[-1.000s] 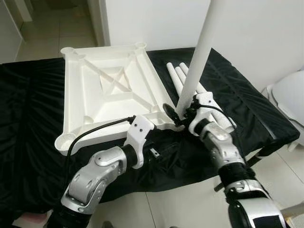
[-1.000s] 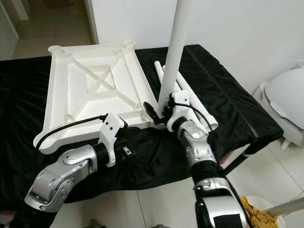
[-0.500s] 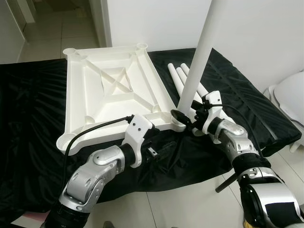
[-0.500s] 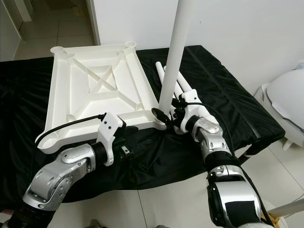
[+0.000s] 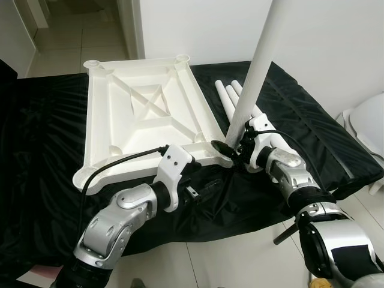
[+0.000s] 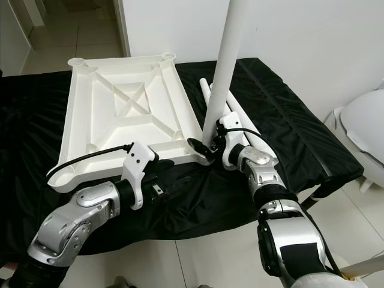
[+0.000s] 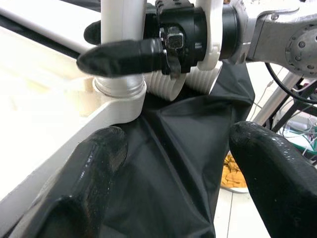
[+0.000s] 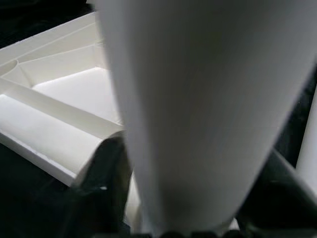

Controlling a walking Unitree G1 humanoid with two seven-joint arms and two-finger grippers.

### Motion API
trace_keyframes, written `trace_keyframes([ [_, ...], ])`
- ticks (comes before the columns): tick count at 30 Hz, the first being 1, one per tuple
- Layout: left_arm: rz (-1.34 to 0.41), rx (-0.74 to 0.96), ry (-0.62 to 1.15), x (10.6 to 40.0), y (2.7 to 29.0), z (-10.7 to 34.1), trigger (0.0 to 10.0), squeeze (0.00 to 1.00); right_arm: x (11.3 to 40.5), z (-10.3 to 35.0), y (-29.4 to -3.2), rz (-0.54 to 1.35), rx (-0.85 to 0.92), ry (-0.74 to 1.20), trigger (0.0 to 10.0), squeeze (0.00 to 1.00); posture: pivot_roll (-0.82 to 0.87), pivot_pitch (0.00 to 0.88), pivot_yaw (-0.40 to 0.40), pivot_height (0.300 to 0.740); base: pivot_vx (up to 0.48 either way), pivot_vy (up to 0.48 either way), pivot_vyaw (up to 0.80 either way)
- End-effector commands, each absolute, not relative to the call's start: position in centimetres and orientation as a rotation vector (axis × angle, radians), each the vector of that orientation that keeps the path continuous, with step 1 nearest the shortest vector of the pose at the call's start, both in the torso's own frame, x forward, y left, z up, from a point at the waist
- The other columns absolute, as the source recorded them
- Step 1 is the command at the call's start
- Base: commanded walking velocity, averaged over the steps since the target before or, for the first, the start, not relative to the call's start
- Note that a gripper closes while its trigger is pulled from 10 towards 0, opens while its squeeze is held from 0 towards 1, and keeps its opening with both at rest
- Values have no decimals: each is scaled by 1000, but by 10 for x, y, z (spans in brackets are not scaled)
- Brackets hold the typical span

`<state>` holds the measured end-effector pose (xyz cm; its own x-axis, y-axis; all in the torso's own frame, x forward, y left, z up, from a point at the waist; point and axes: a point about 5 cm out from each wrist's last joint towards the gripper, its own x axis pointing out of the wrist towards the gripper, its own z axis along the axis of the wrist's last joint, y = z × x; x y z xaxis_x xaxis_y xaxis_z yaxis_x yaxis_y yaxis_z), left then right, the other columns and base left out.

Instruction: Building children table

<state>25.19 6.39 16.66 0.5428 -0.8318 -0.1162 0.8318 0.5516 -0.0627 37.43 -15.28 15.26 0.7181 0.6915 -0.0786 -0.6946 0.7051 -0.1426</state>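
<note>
Your right gripper (image 5: 230,147) clamps the upright table leg (image 5: 257,72) at its socket; left gripper (image 5: 207,187) jaws gape wide beside it.

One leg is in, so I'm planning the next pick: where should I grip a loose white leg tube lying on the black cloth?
Grip a loose white leg tube mid-length from above, fingers straddling its round sides; the tubes lie flat, side by side.

Table leg (image 5: 258,66) stands in tabletop (image 5: 138,114) corner, spare legs (image 5: 231,99) right.
</note>
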Motion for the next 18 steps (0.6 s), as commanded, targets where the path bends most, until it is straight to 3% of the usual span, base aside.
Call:
trace_keyframes([
  [1,-998,-7,136,249,64,168,10000,0,373,147,-153,790,-184,54,0,0,-15,52,-4,740,0,0,0],
  [9,-1000,-9,138,248,63,168,10000,0,372,144,-158,760,-156,50,0,0,-23,51,-5,740,0,0,0],
  [10,-1003,-9,138,248,62,168,10000,0,373,142,-160,707,-133,43,10000,0,-25,48,-11,740,0,0,0],
  [18,-1012,-12,140,246,61,167,10000,0,375,141,-161,518,-22,-3,10000,0,-34,43,-16,740,0,0,0],
])
